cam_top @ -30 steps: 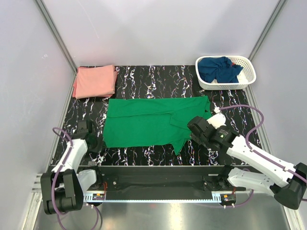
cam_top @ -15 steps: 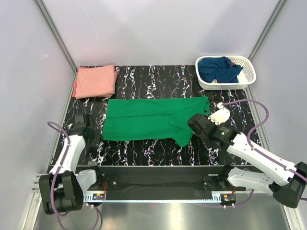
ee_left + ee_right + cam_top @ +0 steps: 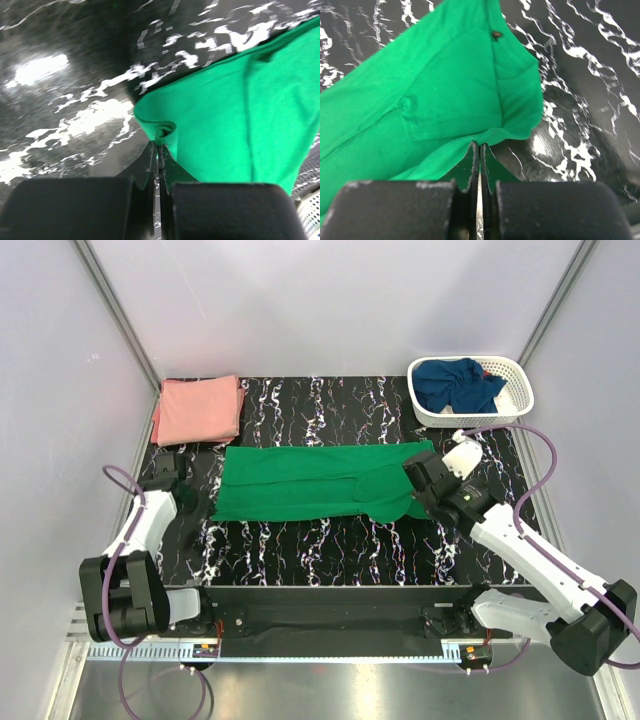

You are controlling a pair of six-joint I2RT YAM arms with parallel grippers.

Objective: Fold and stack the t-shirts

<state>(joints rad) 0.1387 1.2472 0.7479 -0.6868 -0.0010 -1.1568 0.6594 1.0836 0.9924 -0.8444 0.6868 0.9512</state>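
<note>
Top view. Green t-shirt (image 3: pixel 300 488) lying as a long narrow band across the middle of the worktop (image 3: pixel 330 555). Left gripper (image 3: pixel 200 508) at its left near corner, right gripper (image 3: pixel 415 488) at its right end. Left one low, right one lifted higher, likely carrying the near hem toward the far edge to halve the width. Pink t-shirt (image 3: pixel 200 410) folded flat at the far-left corner, probably the base of the stack. Navy t-shirt (image 3: pixel 455 383) crumpled in the basket (image 3: pixel 522 400) at the far-right corner, not yet folded.

Left wrist. Left gripper (image 3: pixel 157 149) pinched tight on a puckered corner of the green t-shirt (image 3: pixel 240 110), just above the dark marbled surface.

Right wrist. Right gripper (image 3: pixel 479 148) clamped tight on a hem edge of the green t-shirt (image 3: pixel 435 85), the rest draping away. Small dark speck near a seam, too small to identify.

No brand, label or legible writing in any view.
</note>
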